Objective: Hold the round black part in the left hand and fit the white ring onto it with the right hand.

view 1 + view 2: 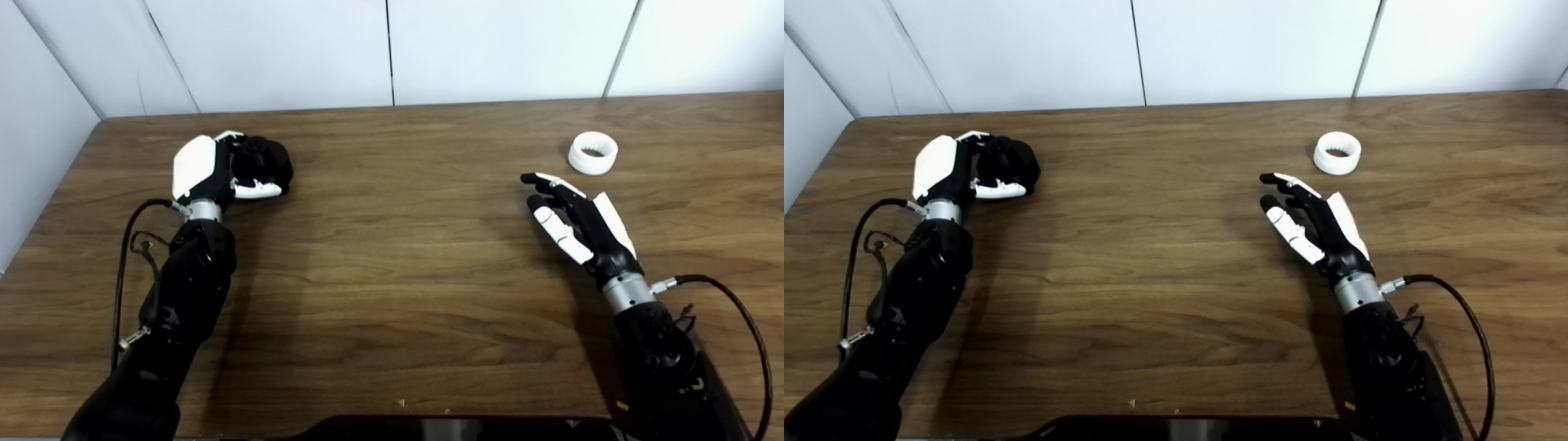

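Observation:
The round black part (264, 159) is at the far left, and my left hand (211, 171) is shut on it and moving it, fingers curled round its far side and thumb along its near side. A white ring (592, 152) with a ribbed inner wall lies flat at the far right, untouched. My right hand (572, 217) hovers open a short way in front and to the left of the ring, fingers stretched out and apart, holding nothing.
The wooden table (392, 257) ends at a white panelled wall (392, 49) behind, with a side wall (37, 122) close on the left. Black cables loop beside both forearms. A dark edge (453, 427) of the robot's body shows at the bottom.

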Tool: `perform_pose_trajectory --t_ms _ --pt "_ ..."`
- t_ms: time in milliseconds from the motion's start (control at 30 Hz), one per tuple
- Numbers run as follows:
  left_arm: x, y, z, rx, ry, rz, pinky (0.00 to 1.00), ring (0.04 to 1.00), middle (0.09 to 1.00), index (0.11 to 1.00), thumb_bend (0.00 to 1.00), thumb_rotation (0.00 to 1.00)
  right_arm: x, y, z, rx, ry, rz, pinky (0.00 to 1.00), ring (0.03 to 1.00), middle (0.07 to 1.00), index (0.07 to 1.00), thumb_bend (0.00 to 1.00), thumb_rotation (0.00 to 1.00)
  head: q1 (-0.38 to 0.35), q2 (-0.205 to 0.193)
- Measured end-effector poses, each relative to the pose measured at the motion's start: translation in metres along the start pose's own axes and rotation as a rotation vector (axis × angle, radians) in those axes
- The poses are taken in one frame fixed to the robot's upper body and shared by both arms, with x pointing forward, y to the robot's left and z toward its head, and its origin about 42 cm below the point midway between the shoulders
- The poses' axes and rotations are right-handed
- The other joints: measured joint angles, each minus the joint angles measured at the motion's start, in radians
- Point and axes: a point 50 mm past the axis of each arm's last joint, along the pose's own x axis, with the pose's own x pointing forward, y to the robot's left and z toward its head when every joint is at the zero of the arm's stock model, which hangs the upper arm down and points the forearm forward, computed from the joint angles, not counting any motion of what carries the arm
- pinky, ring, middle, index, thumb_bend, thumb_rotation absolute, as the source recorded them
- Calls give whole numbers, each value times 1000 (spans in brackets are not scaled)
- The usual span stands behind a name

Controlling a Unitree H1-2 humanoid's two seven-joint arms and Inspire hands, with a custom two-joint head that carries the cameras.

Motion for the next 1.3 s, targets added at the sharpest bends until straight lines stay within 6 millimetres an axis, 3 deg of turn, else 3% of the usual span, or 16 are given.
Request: perform_pose_trajectory --t_ms 567,1300 --pt "-20 -13 16 -32 -61 -46 979 808 728 744 971 243 0 0 1 0 -2 1 841 877 881 812 521 887 6 0" --pt "-66 -46 48 -115 -237 -131 976 785 721 746 992 286 3 -6 2 -3 -9 -17 789 868 882 810 547 905 9 -2"
